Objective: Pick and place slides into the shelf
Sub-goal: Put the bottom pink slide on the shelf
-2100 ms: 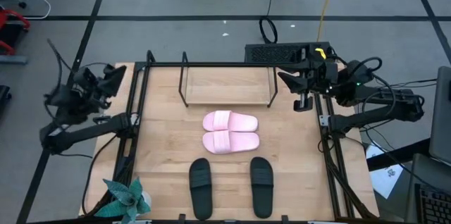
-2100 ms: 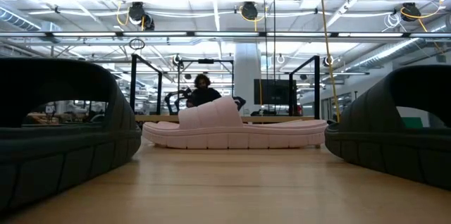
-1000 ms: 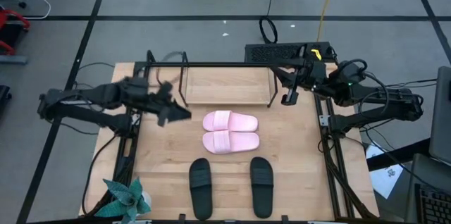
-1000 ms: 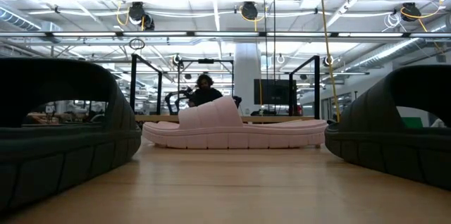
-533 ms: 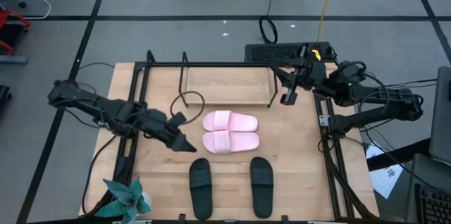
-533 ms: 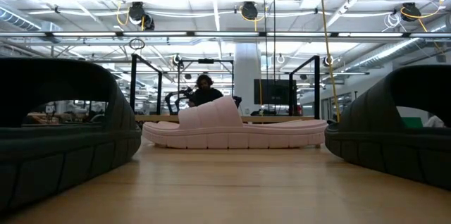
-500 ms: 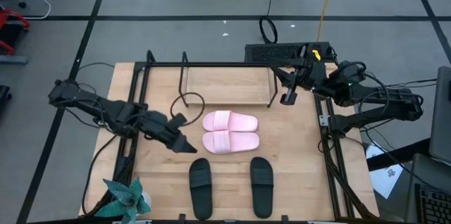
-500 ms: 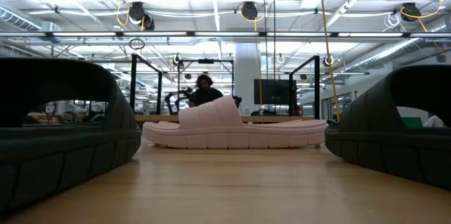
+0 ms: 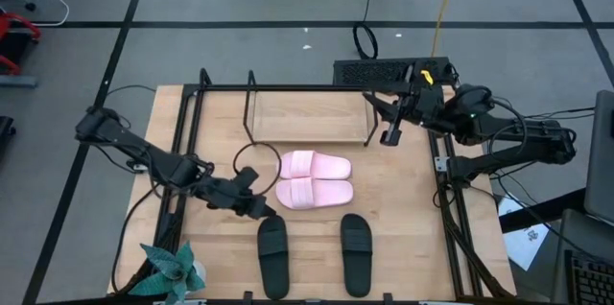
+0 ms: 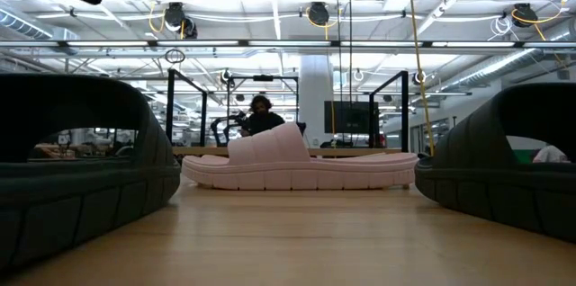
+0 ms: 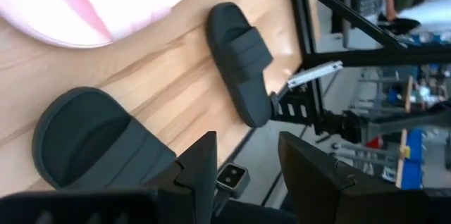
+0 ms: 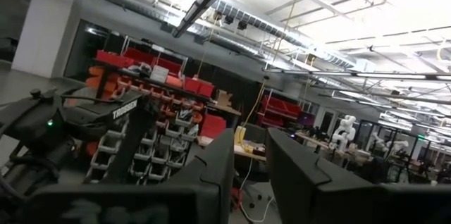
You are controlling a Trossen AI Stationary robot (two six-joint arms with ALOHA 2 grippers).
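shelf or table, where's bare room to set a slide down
The shelf base is bare between its end loops. Bare wood runs between the pink slides and the right frame rail. Crowded: the left tool sits beside the left black slide, just below the pink pair.

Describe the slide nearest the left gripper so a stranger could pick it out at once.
On the wooden table, find the row of two black slides along the edge far from the shelf. It is the black slide on the left-arm side, just beyond the left gripper; its twin lies apart, and the pink pair is nearer the shelf.
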